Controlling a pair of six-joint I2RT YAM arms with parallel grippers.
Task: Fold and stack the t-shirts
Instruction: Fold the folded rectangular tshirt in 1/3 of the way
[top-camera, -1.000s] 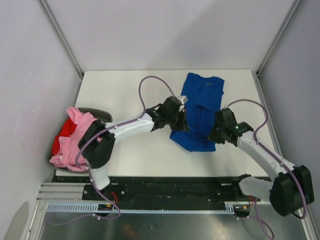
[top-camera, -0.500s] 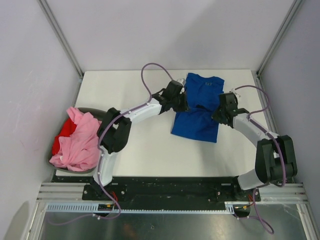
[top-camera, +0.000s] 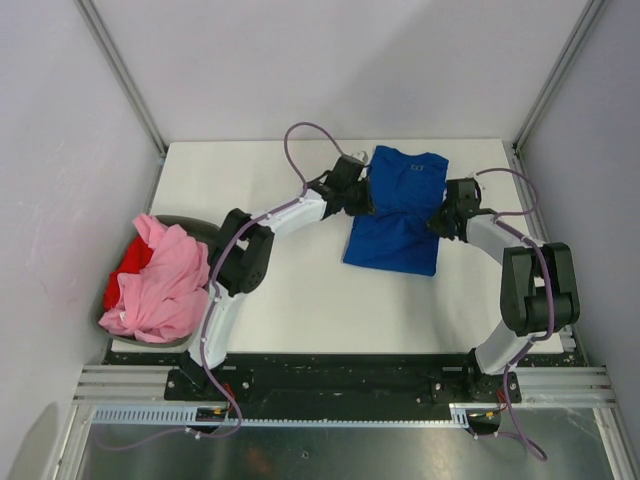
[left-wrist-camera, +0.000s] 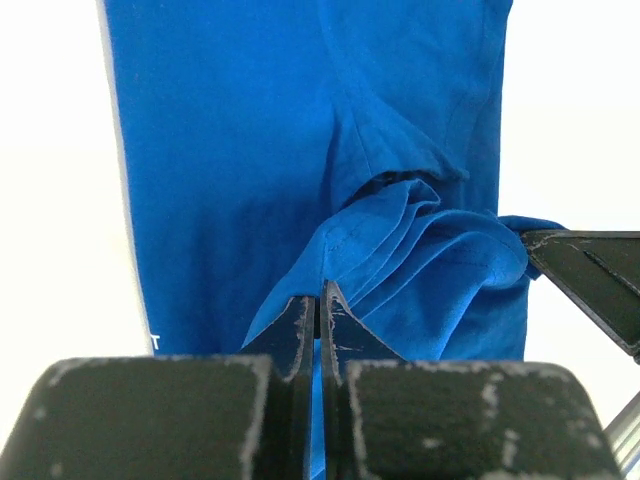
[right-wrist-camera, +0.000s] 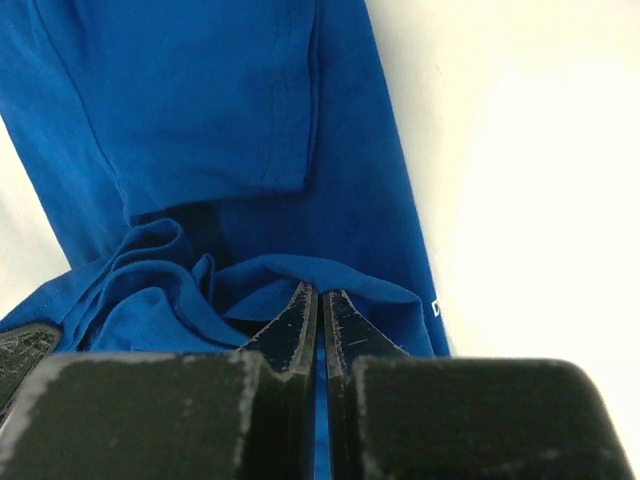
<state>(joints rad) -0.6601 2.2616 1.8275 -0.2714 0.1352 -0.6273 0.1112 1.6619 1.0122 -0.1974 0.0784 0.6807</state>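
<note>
At left, the pink t-shirt (top-camera: 160, 285) and red t-shirt (top-camera: 125, 265) lie unmoved in their dark bin (top-camera: 195, 225). On the table (top-camera: 280, 295), the left gripper (left-wrist-camera: 318, 300) and right gripper (right-wrist-camera: 320, 300), each pinched tight on the blue t-shirt (top-camera: 395, 240), have drawn its fold farther back. Three t-shirts, one per colour; two grippers.

— What colour is the bench (top-camera: 290, 300)?
— White. The royal blue t-shirt (top-camera: 395, 235) bears small white lettering (top-camera: 416, 170).
— And the others?
— A light pink t-shirt (top-camera: 160, 290), a red t-shirt (top-camera: 125, 265). The left tool (left-wrist-camera: 320, 305) and right tool (right-wrist-camera: 320, 305) are black.
</note>
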